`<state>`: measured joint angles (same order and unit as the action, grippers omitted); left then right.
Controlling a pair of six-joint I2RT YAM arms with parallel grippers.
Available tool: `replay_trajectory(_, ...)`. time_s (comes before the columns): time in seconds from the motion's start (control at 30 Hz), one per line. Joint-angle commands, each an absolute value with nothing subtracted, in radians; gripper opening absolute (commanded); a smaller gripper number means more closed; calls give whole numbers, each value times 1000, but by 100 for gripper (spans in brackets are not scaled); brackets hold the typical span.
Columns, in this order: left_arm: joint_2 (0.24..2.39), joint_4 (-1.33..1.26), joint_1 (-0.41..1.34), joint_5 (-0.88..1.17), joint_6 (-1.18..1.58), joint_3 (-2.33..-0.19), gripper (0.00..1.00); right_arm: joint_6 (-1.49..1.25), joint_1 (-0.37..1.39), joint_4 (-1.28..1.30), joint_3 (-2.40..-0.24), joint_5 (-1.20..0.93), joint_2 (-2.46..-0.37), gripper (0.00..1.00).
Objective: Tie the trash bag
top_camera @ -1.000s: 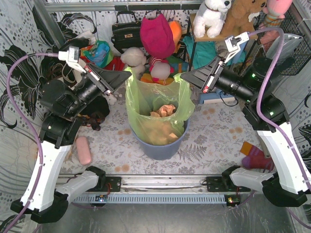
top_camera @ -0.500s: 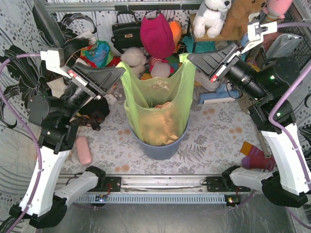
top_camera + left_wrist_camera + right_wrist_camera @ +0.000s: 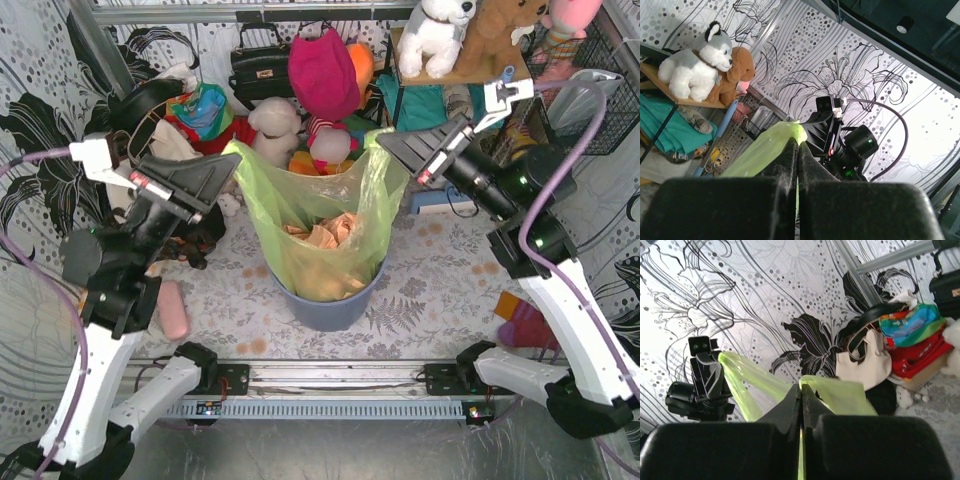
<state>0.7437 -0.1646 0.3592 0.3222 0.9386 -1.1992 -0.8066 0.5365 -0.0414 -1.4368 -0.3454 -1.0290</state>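
Both arms have risen and spread the mouth wider, the left end effector [image 3: 231, 160] pinched tight on the left rim of the trash bag [image 3: 300, 255], which stands in the blue bin [image 3: 335, 308], the right end effector [image 3: 386, 144] pinched likewise on its right rim.

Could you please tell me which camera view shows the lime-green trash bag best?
The top external view: it shows the whole translucent lime-green plastic trash bag, mouth stretched open, tan waste inside, sitting in the round blue-grey plastic bin. Each wrist view shows only a strip of green plastic pinched between fingers.
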Motion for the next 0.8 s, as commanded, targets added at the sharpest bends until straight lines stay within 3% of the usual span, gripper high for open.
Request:
replay_trajectory(0.0, 860, -275, 362, 405, 923, -1352, 0, -824, 541, -143, -1630, -400, -1127, 0)
replay_trajectory(0.1, 925, -245, 362, 433, 897, -1476, 0, -797, 541, -89, -1816, -426, -1206, 0)
replay_trajectory(0.2, 933, -231, 361, 417, 895, -1482, 0, -799, 540, -86, -1829, -411, -1214, 0)
replay_trajectory(0.53, 765, -173, 362, 352, 905, -1157, 0, -898, 540, -205, -1370, -353, -1046, 0)
replay_trajectory(0.63, 813, -221, 361, 381, 922, -1194, 0, -875, 540, -194, -1453, -351, -1095, 0)
replay_trajectory(0.77, 934, -228, 361, 447, 897, -1413, 0, -839, 541, -142, -1722, -431, -1224, 0)
